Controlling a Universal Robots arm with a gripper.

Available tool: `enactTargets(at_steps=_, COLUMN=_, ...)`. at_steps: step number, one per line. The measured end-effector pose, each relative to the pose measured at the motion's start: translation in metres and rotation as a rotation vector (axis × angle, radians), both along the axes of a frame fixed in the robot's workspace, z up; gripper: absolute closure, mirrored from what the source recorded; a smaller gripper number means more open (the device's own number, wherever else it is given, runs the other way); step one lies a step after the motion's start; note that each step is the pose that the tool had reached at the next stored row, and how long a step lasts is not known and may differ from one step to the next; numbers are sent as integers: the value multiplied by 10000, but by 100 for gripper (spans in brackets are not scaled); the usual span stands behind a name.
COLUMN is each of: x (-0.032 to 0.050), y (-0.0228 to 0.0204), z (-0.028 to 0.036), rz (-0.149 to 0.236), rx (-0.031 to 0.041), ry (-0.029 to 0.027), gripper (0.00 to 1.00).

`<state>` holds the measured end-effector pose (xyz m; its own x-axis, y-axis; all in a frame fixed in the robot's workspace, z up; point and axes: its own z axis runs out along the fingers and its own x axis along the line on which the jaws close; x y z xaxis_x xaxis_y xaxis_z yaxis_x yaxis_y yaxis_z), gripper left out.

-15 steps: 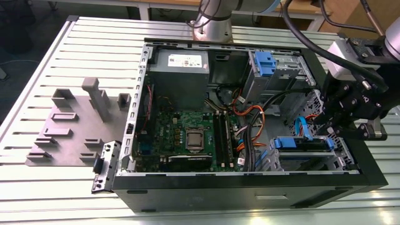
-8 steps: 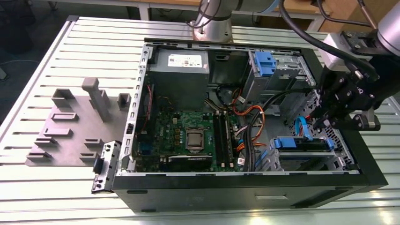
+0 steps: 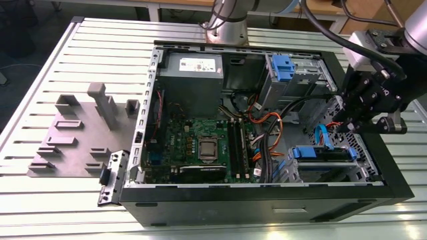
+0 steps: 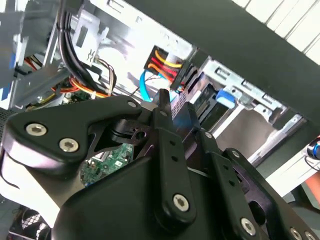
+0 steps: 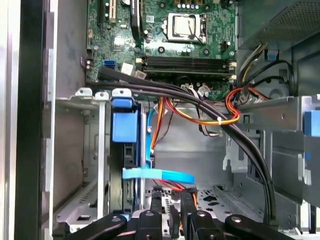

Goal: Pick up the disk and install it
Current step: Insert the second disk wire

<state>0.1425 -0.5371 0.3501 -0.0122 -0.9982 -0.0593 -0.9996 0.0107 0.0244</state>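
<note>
The disk (image 3: 323,152) sits in the lower drive bay at the front corner of the open computer case (image 3: 267,195), and its blue front edge faces up. In the first wrist view the disk (image 5: 124,125) stands edge-on in the silver bay, and the second wrist view shows the blue edge of the disk (image 4: 225,96) too. My gripper (image 3: 343,125) hangs just above and beside that bay, above the case's right edge in the exterior view. In the first wrist view the gripper (image 5: 170,207) is beside the disk, close to a blue flat cable (image 5: 157,175). The gripper (image 4: 173,107) is near a plug with red and yellow wires (image 4: 165,65).
A grey power supply (image 3: 190,75) fills the far corner of the case, and the green motherboard (image 3: 200,145) lies below it. A perforated cage with a blue latch (image 3: 283,67) stands at the back right. Orange and black cables (image 3: 267,125) cross the middle. A grey fixture plate (image 3: 80,135) lies on the slatted table.
</note>
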Motion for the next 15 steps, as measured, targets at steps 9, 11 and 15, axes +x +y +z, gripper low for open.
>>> enactTargets(at_steps=9, x=146, y=25, z=-66, rz=0, rx=1, ry=157, gripper=71)
enactTargets(at_steps=11, x=167, y=33, z=-90, rz=-1, rx=0, ry=198, gripper=71)
enactTargets(at_steps=15, x=217, y=45, z=-104, rz=0, rx=-5, ry=261, gripper=71)
